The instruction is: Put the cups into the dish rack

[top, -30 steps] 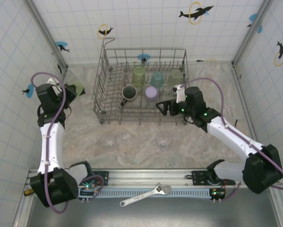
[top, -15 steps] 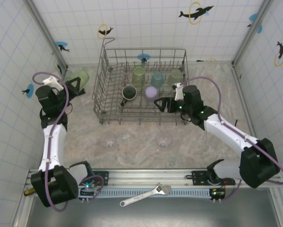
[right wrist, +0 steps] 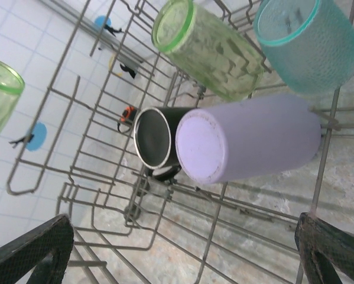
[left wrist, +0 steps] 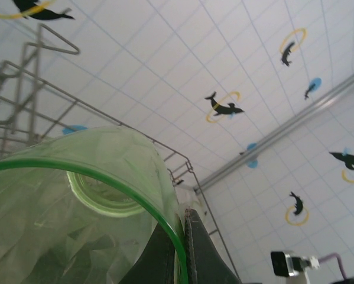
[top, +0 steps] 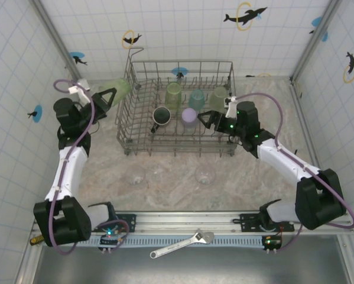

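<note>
left gripper (top: 107, 96) pinches rim of green cup (top: 119, 89), 10 o'clock of dish rack (top: 124, 127); light, thin, slick plastic, likely flexes. right gripper (top: 204, 118) wide open, empty.

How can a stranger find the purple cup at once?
Look at the wire rack at the back of the table. In its near row are two cups: a black cup on the left and the purple cup beside it on the right. It is the only lilac, opaque one; behind it are a teal cup and green cups.
</note>
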{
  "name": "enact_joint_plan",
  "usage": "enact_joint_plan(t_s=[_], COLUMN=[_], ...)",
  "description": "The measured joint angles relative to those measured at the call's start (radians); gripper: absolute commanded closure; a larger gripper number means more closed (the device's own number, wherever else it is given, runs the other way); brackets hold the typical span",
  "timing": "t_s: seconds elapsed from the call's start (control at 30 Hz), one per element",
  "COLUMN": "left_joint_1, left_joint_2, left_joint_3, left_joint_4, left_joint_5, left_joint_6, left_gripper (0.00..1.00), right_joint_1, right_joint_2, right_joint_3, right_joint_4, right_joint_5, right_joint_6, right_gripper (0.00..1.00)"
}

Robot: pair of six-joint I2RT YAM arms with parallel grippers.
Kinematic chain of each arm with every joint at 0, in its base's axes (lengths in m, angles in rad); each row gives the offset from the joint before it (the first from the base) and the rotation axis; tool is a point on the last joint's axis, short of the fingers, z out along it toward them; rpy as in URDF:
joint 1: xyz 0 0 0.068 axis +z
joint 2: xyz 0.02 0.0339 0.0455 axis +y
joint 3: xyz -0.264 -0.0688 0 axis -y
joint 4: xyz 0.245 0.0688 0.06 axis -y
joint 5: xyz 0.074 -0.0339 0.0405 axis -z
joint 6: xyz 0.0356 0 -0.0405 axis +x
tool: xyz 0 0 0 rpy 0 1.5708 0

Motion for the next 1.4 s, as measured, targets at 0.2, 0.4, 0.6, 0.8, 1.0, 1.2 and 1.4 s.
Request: enact_joint_plan(t_s=[0.2, 0.4, 0.6, 0.8, 1.0, 1.2, 1.4], left_joint_1=[-0.116, -0.261, -0.396, -0.489, -0.538, -0.590, -0.627], left_joint_2=[0.081, 0.198, 0.304, 0.385, 0.440, 0.515, 0.561], left_joint_3=[0.104, 0.195, 0.206, 0.238, 0.246, 0.260, 0.288], left_joint_4=[0.007, 0.042, 0.072, 0.132, 0.258, 0.353, 0.424], left_joint_5=[0.008, 0.008, 0.008, 0.008, 0.010, 0.008, 0.008], left_joint_6=[0.000, -0.006, -0.014, -0.048, -0.124, -0.200, -0.263], left_gripper=[1.00, 1.00, 1.00, 1.00, 1.00, 1.00, 1.00], right_joint_1=[-0.025, -0.038, -0.047, -0.062, -0.076, -0.095, -0.103], right_joint_2=[0.000, 0.000, 0.000, -0.003, -0.003, 0.006, 0.049], right_joint_3=[0.000, 0.000, 0.000, -0.016, -0.061, -0.077, -0.076], right_joint_4=[0.032, 0.044, 0.100, 0.225, 0.370, 0.502, 0.555], right_joint_5=[-0.035, -0.054, -0.082, -0.100, -0.117, -0.114, -0.114], right_joint_6=[0.034, 0.052, 0.108, 0.194, 0.290, 0.370, 0.422], right_gripper=[0.00, 0.00, 0.00, 0.00, 0.00, 0.00, 0.00])
